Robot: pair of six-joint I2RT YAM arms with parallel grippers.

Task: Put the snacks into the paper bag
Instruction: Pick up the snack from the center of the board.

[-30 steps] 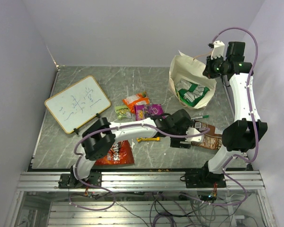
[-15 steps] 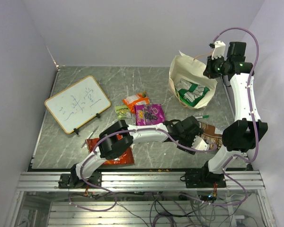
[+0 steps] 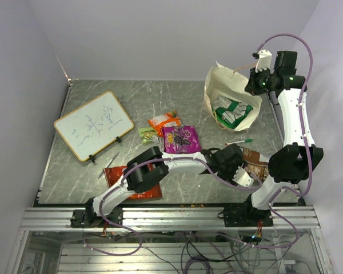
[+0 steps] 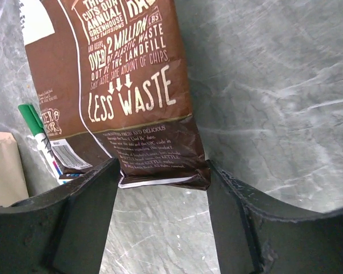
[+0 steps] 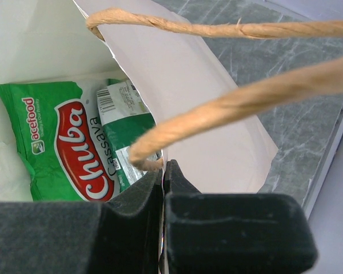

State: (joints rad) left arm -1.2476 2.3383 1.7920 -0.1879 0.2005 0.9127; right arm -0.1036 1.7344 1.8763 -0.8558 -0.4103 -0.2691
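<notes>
On the near right of the table, the left gripper [image 4: 160, 174] is spread wide, one finger at each side of the end of the brown pouch [image 4: 131, 85], which lies flat with a green-capped marker [image 4: 37, 128] right against its edge. Far right, the right gripper [image 5: 163, 171] is clenched on the rim of the paper bag [image 5: 200, 103], which has a green packet [image 5: 57, 137] inside. A purple pouch [image 3: 181, 138] and an orange pouch [image 3: 163, 121] lie mid-table, a red bag [image 3: 117, 174] sits partly under the left arm, and a whiteboard [image 3: 93, 124] is at the left.
</notes>
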